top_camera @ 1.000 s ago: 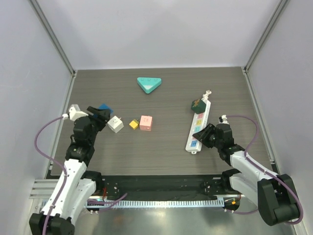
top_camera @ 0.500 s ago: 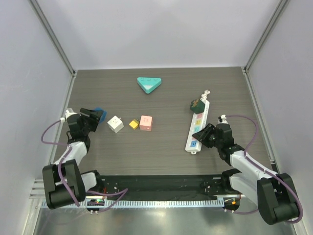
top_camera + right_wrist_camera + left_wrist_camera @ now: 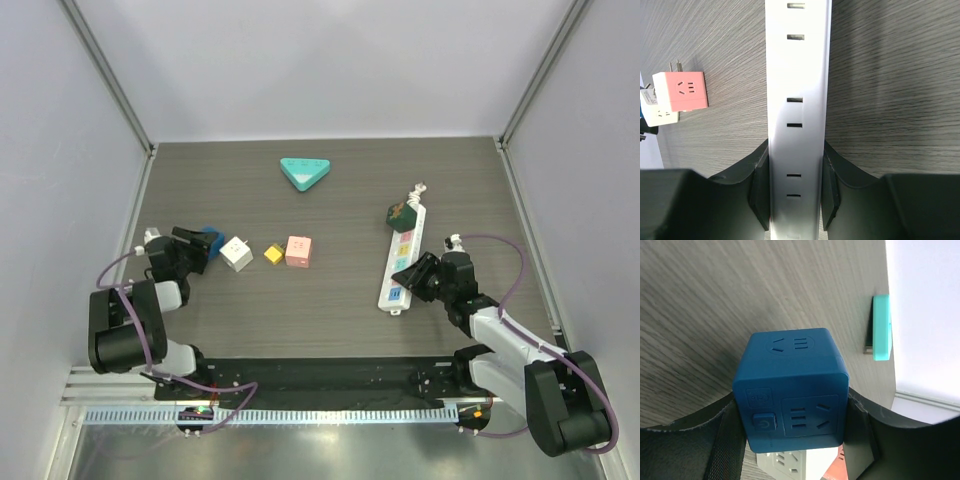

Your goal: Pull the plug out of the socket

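Socket edges clamped by right tool, plug at far end.

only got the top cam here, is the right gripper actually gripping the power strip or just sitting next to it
observer: gripping it. In the right wrist view the right gripper has a finger pressed flat on each long side of the power strip.
operator: ok and the other arm, anything in it
observer: yes, the left gripper is shut on a blue cube. The face toward its camera has a small power button.
operator: is the pink cube just a block
observer: no, the right wrist view shows metal prongs sticking out of one side.
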Controlling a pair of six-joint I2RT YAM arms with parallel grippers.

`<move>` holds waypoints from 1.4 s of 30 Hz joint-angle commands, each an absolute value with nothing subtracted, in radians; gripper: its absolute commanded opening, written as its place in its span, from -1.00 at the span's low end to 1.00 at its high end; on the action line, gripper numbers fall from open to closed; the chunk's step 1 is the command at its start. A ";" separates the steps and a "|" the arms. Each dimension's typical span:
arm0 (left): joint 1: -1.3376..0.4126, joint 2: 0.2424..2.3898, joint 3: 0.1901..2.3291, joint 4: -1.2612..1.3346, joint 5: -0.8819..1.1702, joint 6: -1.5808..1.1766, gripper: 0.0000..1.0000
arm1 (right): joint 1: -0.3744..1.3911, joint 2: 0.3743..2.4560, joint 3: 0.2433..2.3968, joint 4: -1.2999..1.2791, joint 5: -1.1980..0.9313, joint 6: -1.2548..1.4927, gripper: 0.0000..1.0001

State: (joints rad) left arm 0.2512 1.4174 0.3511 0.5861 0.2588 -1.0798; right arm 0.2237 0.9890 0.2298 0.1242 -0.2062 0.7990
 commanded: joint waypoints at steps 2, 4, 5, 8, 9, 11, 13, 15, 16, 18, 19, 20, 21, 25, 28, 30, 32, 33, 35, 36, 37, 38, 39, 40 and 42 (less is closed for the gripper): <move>0.256 1.466 0.371 0.715 0.299 -1.112 -0.53 | 0.224 1.006 0.198 0.058 -0.195 0.719 -0.98; 0.258 1.467 0.386 0.648 0.305 -1.092 -0.32 | 0.224 1.009 0.198 0.060 -0.199 0.718 -0.98; 0.258 1.454 0.391 0.620 0.299 -1.088 -0.24 | 0.224 1.009 0.195 0.061 -0.201 0.718 -0.98; 0.258 1.422 0.385 0.514 0.259 -1.063 0.21 | 0.224 1.014 0.195 0.071 -0.206 0.715 -0.98; 0.256 1.401 0.380 0.496 0.252 -1.057 0.30 | 0.224 1.017 0.195 0.074 -0.207 0.716 -0.98; 0.258 1.382 0.377 0.434 0.232 -1.046 0.51 | 0.224 1.028 0.198 0.077 -0.213 0.713 -0.98; 0.256 1.365 0.377 0.401 0.229 -1.052 0.58 | 0.224 1.032 0.199 0.080 -0.219 0.712 -0.98; 0.258 1.350 0.391 0.326 0.215 -1.063 0.62 | 0.224 1.035 0.199 0.083 -0.224 0.712 -0.98; 0.256 1.348 0.412 0.284 0.209 -1.068 0.63 | 0.224 1.034 0.199 0.083 -0.225 0.712 -0.98; 0.258 1.347 0.437 0.177 0.196 -1.065 0.68 | 0.224 1.029 0.196 0.084 -0.227 0.710 -0.98; 0.258 1.342 0.449 0.145 0.192 -1.062 0.69 | 0.224 1.029 0.198 0.084 -0.227 0.710 -0.98; 0.256 1.341 0.466 0.114 0.186 -1.063 0.71 | 0.222 1.026 0.195 0.084 -0.229 0.710 -0.98; 0.256 1.335 0.474 0.051 0.175 -1.065 0.72 | 0.224 1.022 0.195 0.086 -0.232 0.709 -0.98; 0.256 1.257 0.506 -0.127 0.118 -1.074 0.74 | 0.224 1.023 0.192 0.089 -0.233 0.710 -0.98; 0.258 1.194 0.518 -0.277 0.033 -1.062 0.75 | 0.222 1.038 0.195 0.095 -0.242 0.707 -0.98; 0.256 1.131 0.532 -0.340 0.006 -1.048 0.75 | 0.222 1.048 0.198 0.097 -0.252 0.704 -0.98; 0.253 1.067 0.543 -0.412 -0.031 -1.034 0.75 | 0.222 1.052 0.199 0.100 -0.261 0.701 -0.98; 0.244 1.043 0.546 -0.428 -0.035 -1.028 0.75 | 0.222 1.051 0.196 0.101 -0.262 0.700 -0.98; 0.223 0.993 0.557 -0.456 -0.031 -1.009 0.75 | 0.222 1.043 0.195 0.104 -0.268 0.700 -0.98; 0.187 0.945 0.560 -0.454 -0.028 -1.000 0.74 | 0.222 1.040 0.193 0.106 -0.273 0.698 -0.98; 0.161 0.918 0.571 -0.454 -0.035 -0.991 0.74 | 0.221 1.037 0.192 0.106 -0.279 0.698 -0.98; 0.131 0.895 0.577 -0.456 -0.078 -0.989 0.74 | 0.222 1.034 0.189 0.109 -0.282 0.696 -0.98; 0.073 0.856 0.584 -0.457 -0.095 -0.991 0.74 | 0.222 1.034 0.187 0.110 -0.287 0.695 -0.98; 0.046 0.841 0.604 -0.459 -0.109 -0.994 0.75 | 0.222 1.034 0.187 0.112 -0.290 0.692 -0.98; -0.047 0.825 0.624 -0.431 -0.133 -1.003 0.76 | 0.222 1.035 0.187 0.115 -0.304 0.692 -0.98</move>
State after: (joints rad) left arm 0.0483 0.8555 0.5636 -0.4377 -0.0582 -1.0172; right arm 0.2203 1.0275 0.2188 0.1799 -0.2996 0.7673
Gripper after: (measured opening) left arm 0.878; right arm 0.404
